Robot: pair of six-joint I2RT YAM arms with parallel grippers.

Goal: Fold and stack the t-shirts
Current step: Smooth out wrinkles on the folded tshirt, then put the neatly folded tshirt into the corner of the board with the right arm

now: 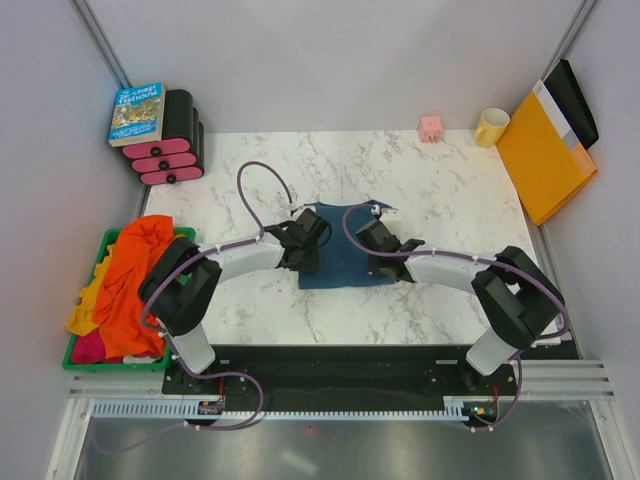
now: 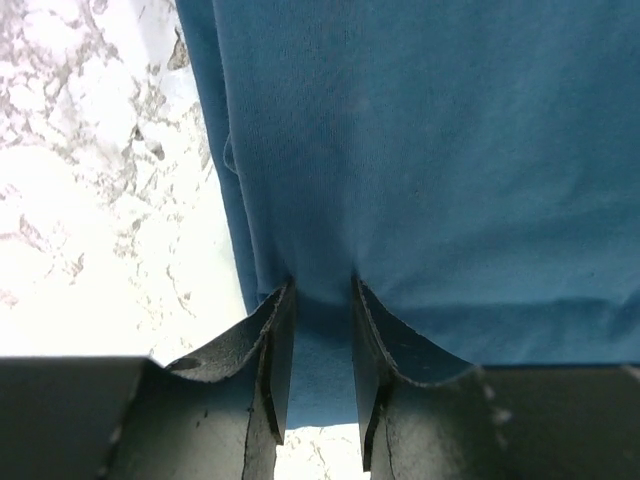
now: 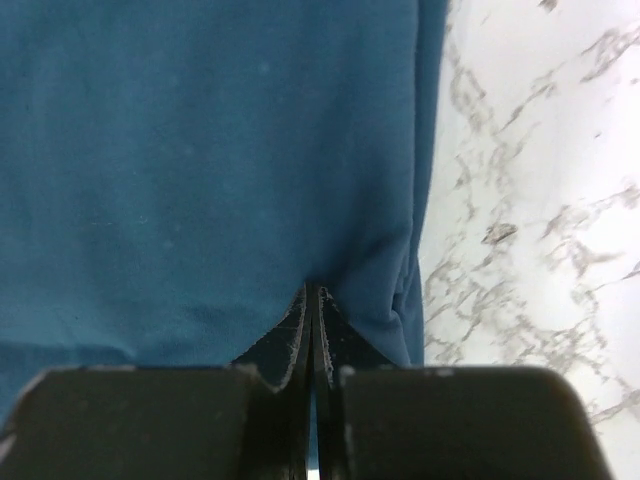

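Observation:
The dark teal-blue t-shirt (image 1: 345, 265) lies as a folded rectangle mid-table. My left gripper (image 1: 320, 236) is at its left edge. In the left wrist view the shirt (image 2: 430, 170) covers the middle and right of the frame, and that gripper (image 2: 322, 285) has its jaws apart with the cloth's edge lying between them. My right gripper (image 1: 369, 240) is at the shirt's right side. In the right wrist view it (image 3: 313, 290) is shut, pinching a fold of the shirt (image 3: 200, 160). The orange t-shirt (image 1: 130, 275), the yellow one (image 1: 84, 306) and the pink-red one (image 1: 88, 347) are heaped in a green bin.
The green bin (image 1: 72, 361) stands at the table's left edge. A book (image 1: 137, 112) rests on small black-and-pink drawers (image 1: 170, 152) at the back left. A pink cube (image 1: 431, 127), a yellow mug (image 1: 491, 126) and an orange-yellow folder (image 1: 545, 150) are at the back right.

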